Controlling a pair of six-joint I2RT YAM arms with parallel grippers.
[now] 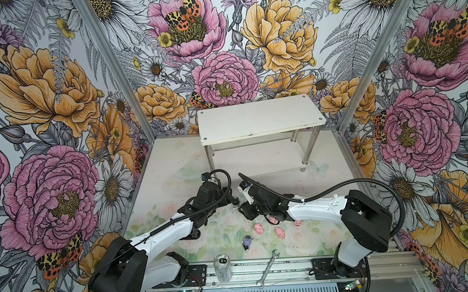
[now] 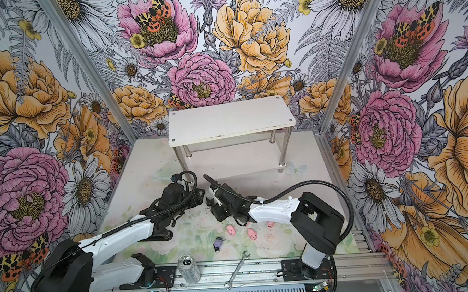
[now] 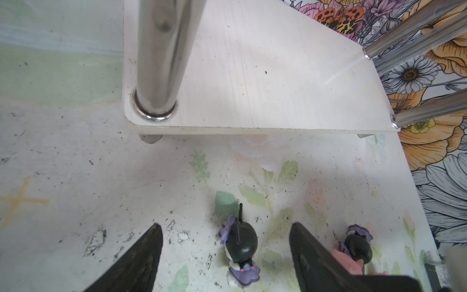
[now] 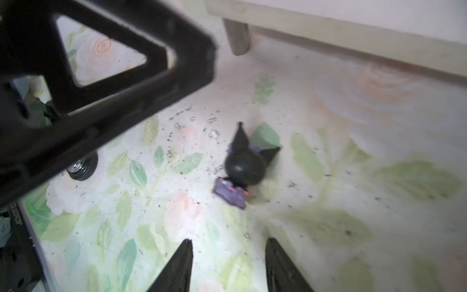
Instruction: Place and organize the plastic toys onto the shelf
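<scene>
Left wrist view: figurine (image 3: 241,249) within spread end effector (image 3: 225,224); shelf leg (image 3: 159,58) ahead.

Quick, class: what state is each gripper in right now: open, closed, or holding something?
Left gripper: open, with a black-purple figurine between its jaws but not gripped.
Right gripper: open, holding nothing.

A clear drink can (image 1: 222,266) stands upright at the front edge of the counter (image 1: 174,165), whose surface bears a pale flower print. Near it, to the right, a silver wrench (image 1: 268,268) lies slantwise, its lower end over the metal rail (image 1: 292,270). Bold floral wallpaper (image 1: 49,106) covers the walls.
</scene>
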